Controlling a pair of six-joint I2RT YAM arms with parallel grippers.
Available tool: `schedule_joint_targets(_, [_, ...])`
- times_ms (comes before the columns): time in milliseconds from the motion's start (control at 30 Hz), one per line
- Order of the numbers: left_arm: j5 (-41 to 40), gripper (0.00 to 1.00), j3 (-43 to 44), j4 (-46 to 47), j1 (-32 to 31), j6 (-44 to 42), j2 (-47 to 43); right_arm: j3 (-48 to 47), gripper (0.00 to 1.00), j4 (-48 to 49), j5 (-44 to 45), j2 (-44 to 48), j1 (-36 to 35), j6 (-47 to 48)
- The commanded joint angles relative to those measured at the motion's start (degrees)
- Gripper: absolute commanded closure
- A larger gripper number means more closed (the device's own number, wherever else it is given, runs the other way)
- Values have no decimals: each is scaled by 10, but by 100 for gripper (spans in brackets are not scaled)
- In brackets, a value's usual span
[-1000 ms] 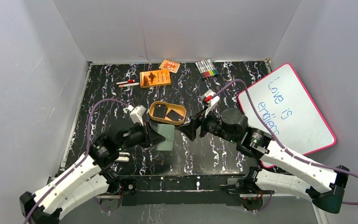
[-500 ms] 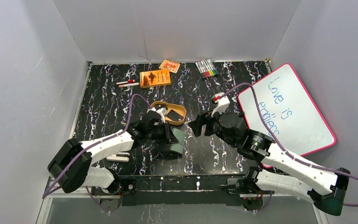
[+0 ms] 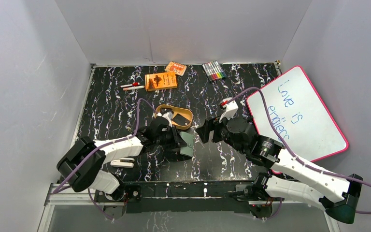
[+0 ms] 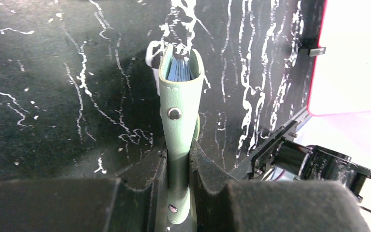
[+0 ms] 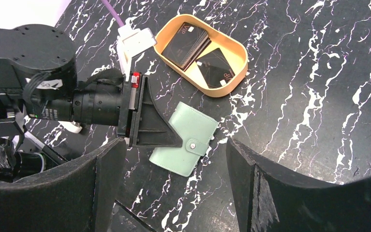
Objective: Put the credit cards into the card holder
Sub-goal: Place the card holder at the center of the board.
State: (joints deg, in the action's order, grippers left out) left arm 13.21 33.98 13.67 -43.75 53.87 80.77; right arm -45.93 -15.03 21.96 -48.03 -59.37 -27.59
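Near the middle of the black marbled table (image 3: 107, 112), a little toward its near edge: the mint-green card holder (image 5: 186, 139), pinched at its left end between the narrow-set jaws of the left gripper (image 4: 178, 154). Seen edge-on from the left wrist, with a metal snap on the side and blue lining at the slightly gaping far end. Cannot tell whether it is resting on the table or lifted off it. Just to the right of the card holder and apart from it: the right gripper (image 5: 176, 193), jaws spread wide with nothing between them, aimed toward the holder. Just beyond the card holder, toward the far edge: a tan oval tray (image 5: 244, 63) holding the credit cards (image 5: 186, 41), all black, a small stack at the left end and a single card lying flat beside it, none in the holder yet. Along the far edge: an orange booklet (image 3: 161, 80), a smaller orange packet (image 3: 176, 68) and a set of coloured markers (image 3: 214, 70). Over the right edge: a pink-framed whiteboard (image 3: 314, 125) with blue handwriting.
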Motion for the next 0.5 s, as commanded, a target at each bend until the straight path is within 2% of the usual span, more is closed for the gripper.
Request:
schedule_joint_targets(0, [-34,100,-4,-2,-4,16,9,7,17,18,4,17,0,-10])
schedule_joint_targets(233, [-53,100,-12,-18,-4,24,21,8,17,12,5,24,-1,-14])
schedule_joint_targets(467, [-63,95,-13,-37,-4,20,17,13,17,13,5,25,0,-18])
